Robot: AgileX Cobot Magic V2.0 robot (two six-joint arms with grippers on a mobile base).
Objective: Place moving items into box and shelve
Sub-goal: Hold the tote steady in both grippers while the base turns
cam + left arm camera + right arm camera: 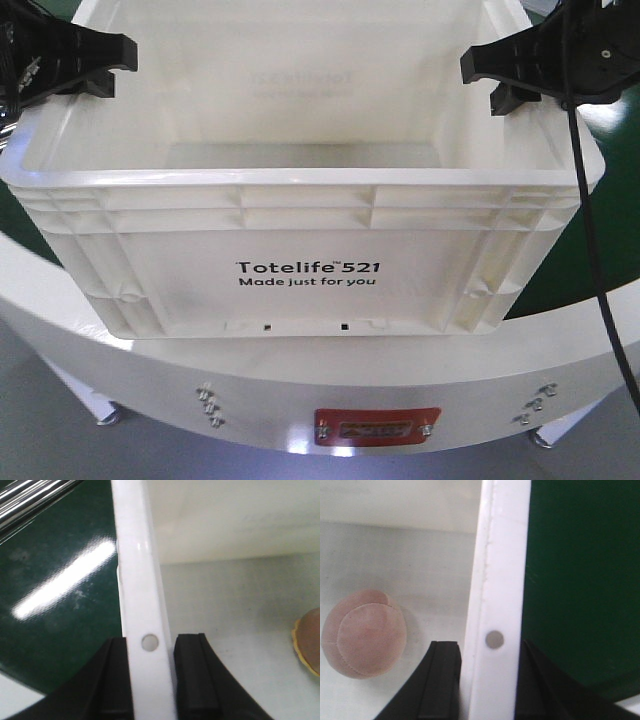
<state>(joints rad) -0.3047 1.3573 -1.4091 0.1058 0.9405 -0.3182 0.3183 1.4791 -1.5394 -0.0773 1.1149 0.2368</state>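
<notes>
The box (300, 178), a large white crate printed "Totelife 521", is held up over the front of the round table. My left gripper (108, 68) straddles the crate's left rim (142, 580), one black finger (112, 680) outside and one inside, pressed close to the rim. On the opposite side my right gripper (492, 82) clamps the right rim (500, 555) the same way. One moving item, a pinkish-tan stitched ball (362, 635), lies on the crate floor. The left wrist view shows a brownish ball edge (310, 642) at its right border.
The dark green belt (580, 580) lies outside both crate walls. A white ring edge (300, 385) with bolts and a red plate (375, 428) runs below the crate. A black cable (590, 230) hangs at the right. Chrome bars (30, 497) show at upper left.
</notes>
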